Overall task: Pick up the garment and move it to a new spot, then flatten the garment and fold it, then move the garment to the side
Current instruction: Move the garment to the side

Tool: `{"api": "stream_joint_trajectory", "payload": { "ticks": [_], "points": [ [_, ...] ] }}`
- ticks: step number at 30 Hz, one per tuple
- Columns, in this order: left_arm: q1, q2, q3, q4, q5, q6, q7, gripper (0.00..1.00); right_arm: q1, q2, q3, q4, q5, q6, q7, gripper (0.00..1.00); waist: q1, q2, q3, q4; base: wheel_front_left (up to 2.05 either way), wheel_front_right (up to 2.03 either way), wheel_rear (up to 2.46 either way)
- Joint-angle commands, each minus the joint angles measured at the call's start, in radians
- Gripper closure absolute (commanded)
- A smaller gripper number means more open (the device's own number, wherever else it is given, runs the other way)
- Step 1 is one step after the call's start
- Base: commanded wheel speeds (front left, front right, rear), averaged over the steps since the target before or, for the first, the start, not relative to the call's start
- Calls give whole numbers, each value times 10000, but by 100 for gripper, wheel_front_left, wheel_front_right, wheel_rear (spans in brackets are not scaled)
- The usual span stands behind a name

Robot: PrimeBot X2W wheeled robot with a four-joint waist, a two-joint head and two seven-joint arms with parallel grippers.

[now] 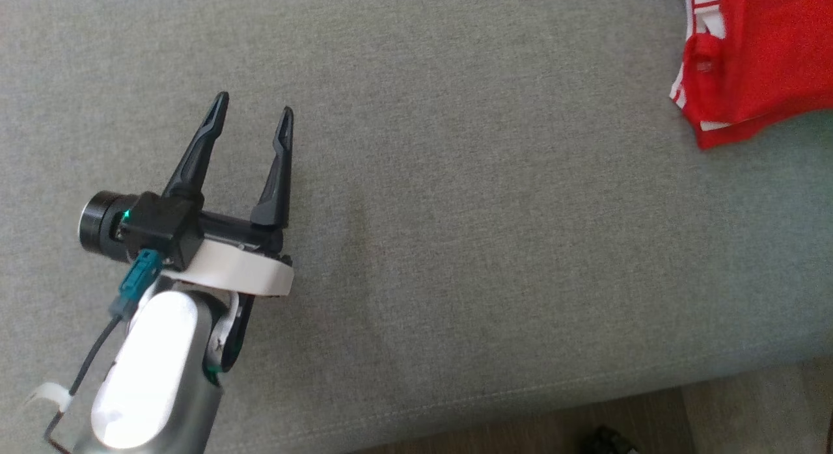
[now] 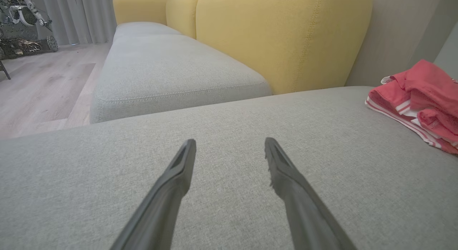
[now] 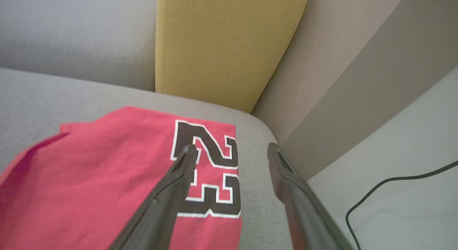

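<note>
The garment (image 1: 755,57), a folded red T-shirt with red-and-white striped trim, lies at the far right end of the grey sofa seat (image 1: 455,213). In the left wrist view the garment (image 2: 418,99) is a low bundle at the right edge. The right wrist view looks down on the garment (image 3: 118,185) with its black "23" facing up. My right gripper (image 3: 232,151) hovers open above the shirt's edge near the seat corner, holding nothing. My left gripper (image 1: 255,112) stands open and empty over bare cushion, far left of the shirt; the left wrist view shows its gripper (image 2: 230,144) open too.
Yellow back cushions (image 2: 282,38) line the rear of the sofa. A second grey seat cushion (image 2: 171,71) lies beyond, with wood floor (image 2: 43,89) to its left. The seat's front edge (image 1: 520,395) runs along the bottom. A black cable (image 3: 386,192) hangs against the pale wall beside the sofa.
</note>
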Motion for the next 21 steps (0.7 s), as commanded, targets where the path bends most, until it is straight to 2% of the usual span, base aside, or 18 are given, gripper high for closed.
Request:
{"api": "stream_joint_trajectory", "payload": {
  "ticks": [1,5,10,11,12,16,21],
  "points": [
    [-168,263,311,-275,-1,12,-76,0,301,-69,-473,-139,-114,-7,-262,0,0,0,-127,-45,0,0,0],
    [48,276,356,-170,-97,79,-83,0,996,1072,-1656,-550,-315,-7,-798,0,0,0,-557,-134,0,0,0],
    [504,239,483,-65,-314,217,-95,0,2536,2976,-2618,-2145,-959,-7,-1113,0,0,0,-1278,-247,0,0,0],
    [601,228,504,-62,-355,246,-97,0,2875,3341,-2741,-2542,-1149,-7,-1086,0,0,0,-1404,-250,0,0,0],
    [601,228,504,-62,-355,246,-97,0,2875,3341,-2741,-2542,-1149,-7,-1086,0,0,0,-1404,-250,0,0,0],
    [928,191,577,-68,-507,353,-101,0,4055,4835,-3103,-4109,-1696,-7,-861,0,0,0,-1886,-140,0,0,0],
    [1186,144,639,-87,-666,452,-101,0,5016,6177,-3071,-5427,-2199,-7,-731,0,0,0,-2338,245,0,0,0]
  ]
}}
